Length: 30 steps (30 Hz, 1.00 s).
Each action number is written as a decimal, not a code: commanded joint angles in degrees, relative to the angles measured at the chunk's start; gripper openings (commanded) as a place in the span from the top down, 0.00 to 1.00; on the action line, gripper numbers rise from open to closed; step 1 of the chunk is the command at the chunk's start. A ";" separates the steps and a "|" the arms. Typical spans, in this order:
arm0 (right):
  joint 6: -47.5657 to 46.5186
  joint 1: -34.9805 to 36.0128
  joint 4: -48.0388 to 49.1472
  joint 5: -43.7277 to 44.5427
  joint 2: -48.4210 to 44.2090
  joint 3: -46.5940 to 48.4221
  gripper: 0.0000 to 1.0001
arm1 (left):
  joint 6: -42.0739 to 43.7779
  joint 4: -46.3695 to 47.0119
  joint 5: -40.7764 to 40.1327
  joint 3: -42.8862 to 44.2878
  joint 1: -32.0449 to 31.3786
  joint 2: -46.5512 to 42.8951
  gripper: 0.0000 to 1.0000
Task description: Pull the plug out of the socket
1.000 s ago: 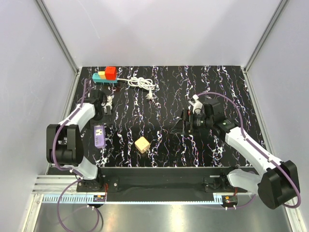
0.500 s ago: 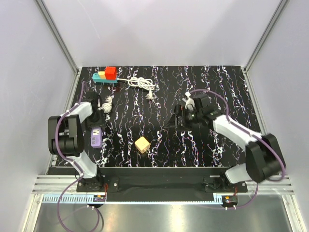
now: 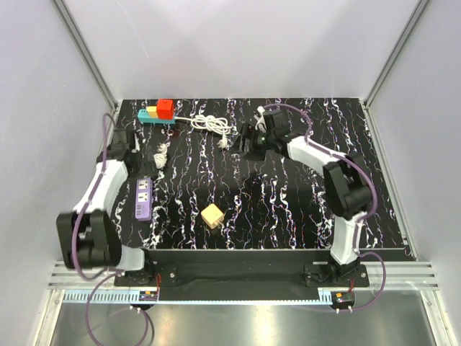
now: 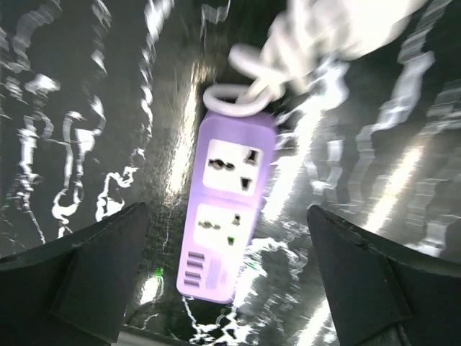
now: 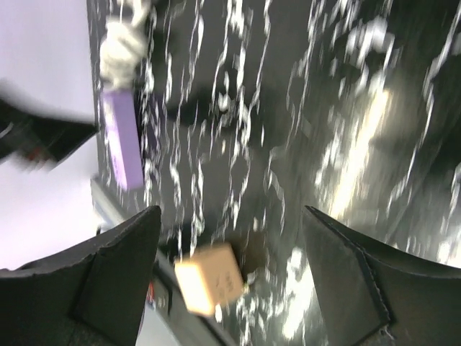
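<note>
The teal-blue socket strip (image 3: 148, 114) lies at the far left of the table with a red plug (image 3: 165, 108) standing in it, and its white coiled cord (image 3: 210, 124) trails to the right. My left gripper (image 3: 130, 148) is open and empty, near the left wall, a short way in front of the strip. My right gripper (image 3: 247, 140) is open and empty, just right of the cord's end. Neither wrist view shows the teal strip or the red plug.
A purple power strip (image 3: 144, 198) lies at the left with its bundled white cord (image 3: 160, 153); it shows between my left fingers (image 4: 230, 213) and in the right wrist view (image 5: 122, 148). A tan cube (image 3: 212, 215) sits near the front middle, also in the right wrist view (image 5: 209, 288).
My left gripper has moved toward the far left, closer to the teal strip. My right arm has swung far and left, from mid-table to beside the white cord.
</note>
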 commanded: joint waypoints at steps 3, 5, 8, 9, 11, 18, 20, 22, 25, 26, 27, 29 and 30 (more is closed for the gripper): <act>-0.30 0.48 1.68 6.91 11.56 15.43 0.14 | -6.09 5.05 10.86 4.36 -0.05 -9.70 0.01; -0.57 0.48 1.68 7.63 15.54 22.52 0.14 | -8.03 7.61 15.19 4.71 -0.31 -10.41 0.01; -0.83 0.48 1.33 10.61 23.01 31.75 0.16 | -10.94 12.71 21.53 5.16 -1.28 -10.32 0.07; -0.83 0.48 1.33 11.14 26.85 34.24 0.17 | -11.29 15.07 22.06 4.98 -1.89 -10.41 0.09; -0.75 0.48 0.63 12.37 32.57 41.51 0.22 | -11.64 17.37 21.81 4.46 -3.30 -10.93 0.09; 1.17 0.57 -2.27 15.45 46.12 60.35 0.29 | -15.15 25.62 26.71 0.26 -3.57 -12.68 0.11; 3.63 1.00 -2.71 16.50 48.76 63.78 0.30 | -17.00 28.09 27.51 -2.91 -3.57 -14.80 0.11; 5.66 1.27 -2.63 18.87 49.91 64.67 0.31 | -19.11 28.71 27.87 -4.07 -3.04 -16.72 0.11; 8.83 2.15 -2.37 21.42 52.29 67.04 0.41 | -19.91 29.16 29.18 -4.51 -3.13 -17.27 0.12; 9.79 2.41 -2.37 22.04 52.73 67.22 0.44 | -19.99 29.16 29.45 -4.43 -3.04 -16.83 0.12; 11.37 2.93 -2.37 23.44 53.52 67.22 0.49 | -20.00 29.07 29.71 -4.69 -3.04 -15.95 0.12; 13.30 3.11 -2.28 24.76 53.70 66.70 0.58 | -19.91 29.33 29.10 -5.39 -3.04 -15.51 0.12; 14.19 3.11 -2.36 26.42 53.26 66.17 0.62 | -19.91 29.33 28.93 -5.65 -3.04 -15.42 0.12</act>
